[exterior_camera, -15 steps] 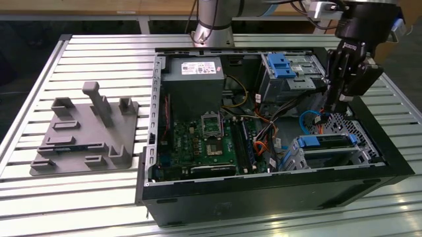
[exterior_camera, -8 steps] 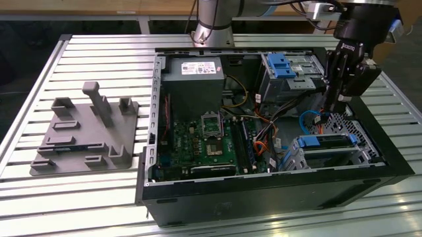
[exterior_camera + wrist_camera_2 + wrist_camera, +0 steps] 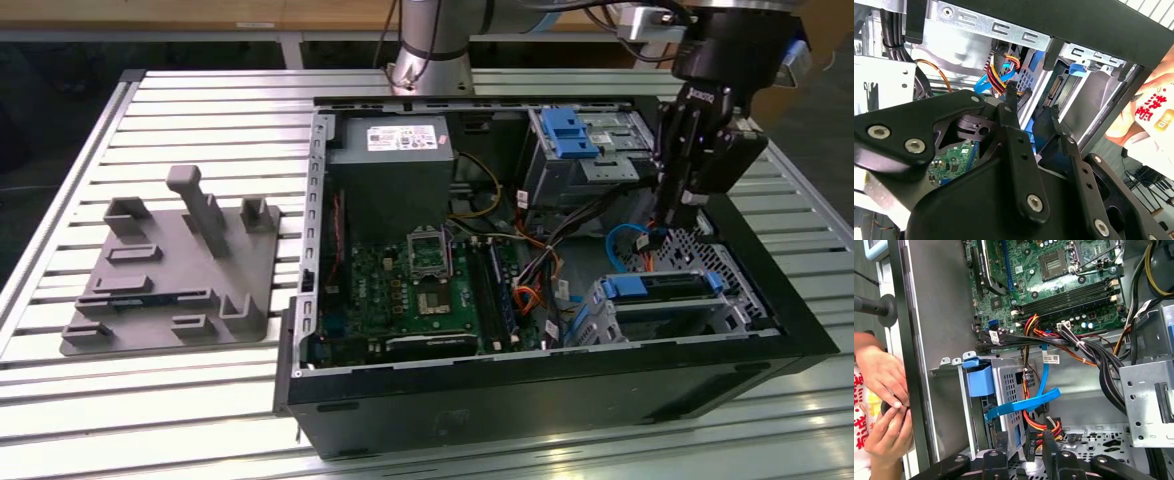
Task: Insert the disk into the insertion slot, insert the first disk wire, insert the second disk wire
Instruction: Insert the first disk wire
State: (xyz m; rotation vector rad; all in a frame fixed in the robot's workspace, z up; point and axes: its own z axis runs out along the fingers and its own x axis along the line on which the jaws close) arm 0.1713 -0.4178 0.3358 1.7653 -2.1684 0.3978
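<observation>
Toward the lower right of the exterior view, what sits in the open computer case (image 3: 534, 405)?

The disk (image 3: 657, 287), a flat drive in a blue carrier. It lies inside the insertion slot (image 3: 731, 300), a perforated silver cage by the case's right wall.

And where is the claw?

The gripper (image 3: 677, 222) hangs from the black arm at the upper right of that view. Its tips reach into the case just above the disk in the frame, near it but not touching.

Is it holding anything?

No. In the second wrist view the gripper (image 3: 1032, 101) has its two fingers (image 3: 1011, 95) parted, with nothing clamped between them.

What lies near the tips?

In the first wrist view a blue flat cable (image 3: 1024, 402) loops beside the insertion slot (image 3: 1011, 385). A red, yellow and orange wire bundle (image 3: 1041, 425) runs down close to the gripper (image 3: 1021, 442).

Anything else?

A person's hands (image 3: 884, 385) rest outside the case wall. A grey fixture (image 3: 174, 270) stands on the slatted table (image 3: 134, 410) at the exterior view's left.
</observation>
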